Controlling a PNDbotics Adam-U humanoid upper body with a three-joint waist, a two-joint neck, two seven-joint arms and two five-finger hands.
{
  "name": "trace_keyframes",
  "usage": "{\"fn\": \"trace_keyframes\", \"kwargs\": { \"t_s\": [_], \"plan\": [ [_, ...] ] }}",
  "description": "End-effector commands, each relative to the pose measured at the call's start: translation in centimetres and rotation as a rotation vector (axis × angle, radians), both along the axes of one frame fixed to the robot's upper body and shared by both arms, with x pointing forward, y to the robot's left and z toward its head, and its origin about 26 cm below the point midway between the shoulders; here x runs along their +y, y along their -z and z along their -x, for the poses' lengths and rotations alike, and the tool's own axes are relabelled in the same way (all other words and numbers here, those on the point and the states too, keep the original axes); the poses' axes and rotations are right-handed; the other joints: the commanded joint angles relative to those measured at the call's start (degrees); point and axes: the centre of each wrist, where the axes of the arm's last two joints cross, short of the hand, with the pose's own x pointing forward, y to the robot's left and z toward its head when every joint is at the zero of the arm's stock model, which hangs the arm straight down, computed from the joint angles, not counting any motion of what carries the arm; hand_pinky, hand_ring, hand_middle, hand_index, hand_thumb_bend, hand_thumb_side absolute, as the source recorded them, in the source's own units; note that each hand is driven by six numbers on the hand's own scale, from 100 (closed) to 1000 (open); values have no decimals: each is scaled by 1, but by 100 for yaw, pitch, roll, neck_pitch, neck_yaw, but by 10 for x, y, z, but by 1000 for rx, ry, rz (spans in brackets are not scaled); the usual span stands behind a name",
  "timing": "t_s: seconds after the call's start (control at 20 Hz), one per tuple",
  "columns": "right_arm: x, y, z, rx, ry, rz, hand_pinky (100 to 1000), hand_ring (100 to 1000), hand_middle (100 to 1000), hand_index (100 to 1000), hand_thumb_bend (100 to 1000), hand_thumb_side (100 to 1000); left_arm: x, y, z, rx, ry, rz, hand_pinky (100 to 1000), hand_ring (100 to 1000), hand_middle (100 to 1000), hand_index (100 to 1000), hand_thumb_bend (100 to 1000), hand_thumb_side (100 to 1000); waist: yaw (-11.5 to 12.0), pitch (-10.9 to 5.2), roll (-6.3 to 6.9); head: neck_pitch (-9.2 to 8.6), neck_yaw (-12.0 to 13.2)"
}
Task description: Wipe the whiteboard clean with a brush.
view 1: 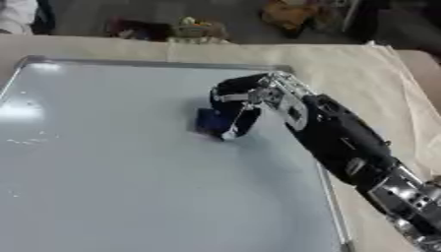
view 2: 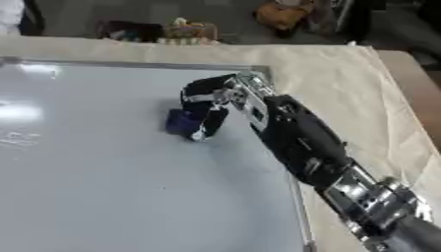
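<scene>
On the whiteboard [view 1: 112, 162], the right hand [view 1: 245, 101] curls its fingers round a small blue brush [view 1: 206, 120]. Looks light and stiff; best held across its top.

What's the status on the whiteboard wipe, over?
Right hand curled on the blue brush, brush down on the whiteboard near its right side. Left hand not in view. Faint marks at the board's left edge. Nothing in the way.

Soft overall blur, white glare patches on the whiteboard [view 1: 103, 162], dim murky background
</scene>
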Motion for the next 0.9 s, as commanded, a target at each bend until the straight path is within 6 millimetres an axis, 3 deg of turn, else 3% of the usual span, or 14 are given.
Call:
{"fn": "trace_keyframes", "kwargs": {
  "t_s": [0.05,0.3,0.45,0.9],
  "plan": [
    [6,-1,1,96,-259,254,224,279,100,186,100,238,1,-11,2,-30,4,-17,343,399,458,495,100,861,4,-74,26,-48,-9],
    [6,-1,1,98,-256,251,223,281,100,186,100,207,1,-11,2,-30,5,-18,343,399,458,495,100,861,1,-77,25,-56,-12],
    [1,-2,0,98,-223,255,223,288,100,186,100,257,1,-11,2,-31,5,-18,343,399,458,495,100,861,1,-75,24,-66,-13],
    [-36,8,-11,61,9,267,225,320,100,185,100,253,1,-10,2,-30,0,-19,343,398,457,495,100,861,-9,-77,33,-52,5]
  ]
}}
